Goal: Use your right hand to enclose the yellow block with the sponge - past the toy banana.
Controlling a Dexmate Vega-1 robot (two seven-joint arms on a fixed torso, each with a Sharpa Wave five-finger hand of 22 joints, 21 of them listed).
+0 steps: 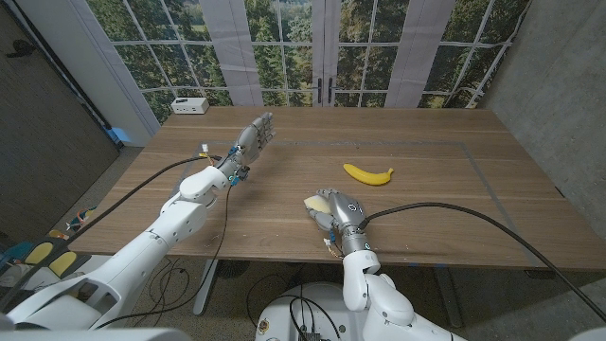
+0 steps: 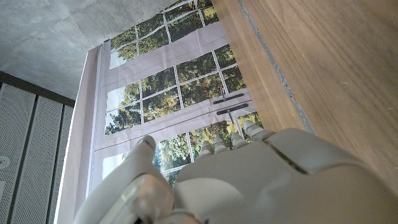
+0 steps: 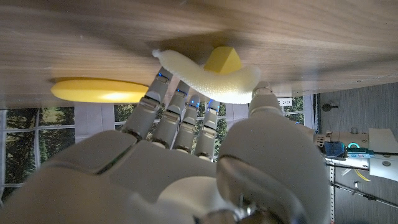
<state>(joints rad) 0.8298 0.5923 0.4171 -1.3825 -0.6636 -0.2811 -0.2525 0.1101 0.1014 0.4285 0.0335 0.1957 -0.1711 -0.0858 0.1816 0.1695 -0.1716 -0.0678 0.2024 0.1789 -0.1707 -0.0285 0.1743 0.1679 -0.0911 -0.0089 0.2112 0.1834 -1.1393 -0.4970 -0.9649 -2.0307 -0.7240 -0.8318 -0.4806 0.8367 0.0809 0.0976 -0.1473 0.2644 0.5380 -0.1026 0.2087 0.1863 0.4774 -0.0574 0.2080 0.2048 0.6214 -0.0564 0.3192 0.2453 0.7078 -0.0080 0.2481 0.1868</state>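
Near the table's front edge my right hand (image 1: 339, 216) grips a pale yellow sponge (image 1: 315, 204). In the right wrist view the sponge (image 3: 208, 78) bends between my fingers (image 3: 163, 106) and thumb, curved over the yellow block (image 3: 224, 60), of which just a corner peeks out against the wood. The toy banana (image 1: 368, 174) lies on the table just beyond the right hand and appears as the toy banana (image 3: 99, 90) beside the sponge. My left hand (image 1: 251, 138) is held up over the back left of the table, fingers straight and apart, holding nothing.
A white box (image 1: 189, 105) sits at the table's back left corner. A thin tape line (image 1: 476, 166) marks a rectangle on the wooden table (image 1: 426, 133). Windows stand behind the table. Cables run along both arms.
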